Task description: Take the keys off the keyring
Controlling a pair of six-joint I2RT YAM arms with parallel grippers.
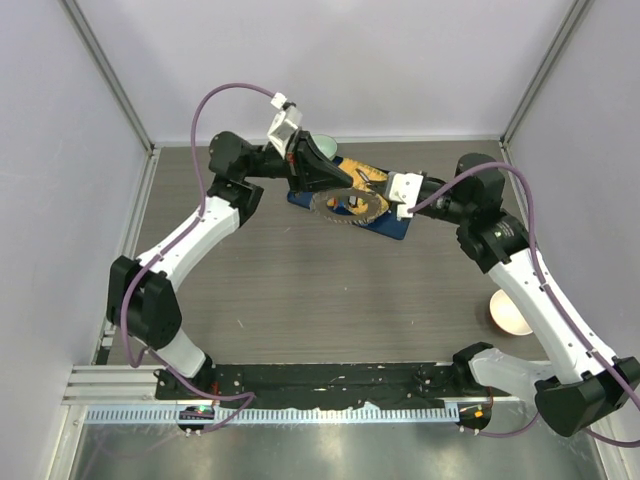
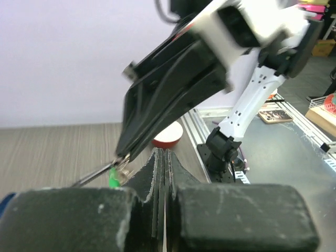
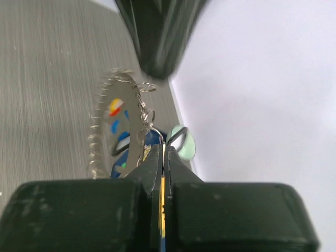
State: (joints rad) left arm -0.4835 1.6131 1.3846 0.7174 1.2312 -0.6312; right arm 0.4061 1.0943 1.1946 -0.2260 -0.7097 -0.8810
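The keyring (image 1: 348, 205), a spiky grey wreath of silvery keys, hangs tilted between both grippers above a blue tray (image 1: 396, 229). In the right wrist view the keyring (image 3: 113, 131) is at a slant, with coloured key heads showing through it. My right gripper (image 1: 390, 206) is shut on the keyring's right edge; a small ring runs into its closed jaws (image 3: 163, 149). In the left wrist view its black tips pinch by a green-headed key (image 2: 113, 177). My left gripper (image 1: 322, 185) is shut (image 2: 164, 152) at the keyring's top edge; what it grips is hidden.
A pale green bowl (image 1: 328, 148) stands behind the tray at the back wall and also shows in the right wrist view (image 3: 186, 144). A cream bowl (image 1: 508, 312) with a red outside (image 2: 168, 137) sits at the right. Yellow and orange things lie on the tray.
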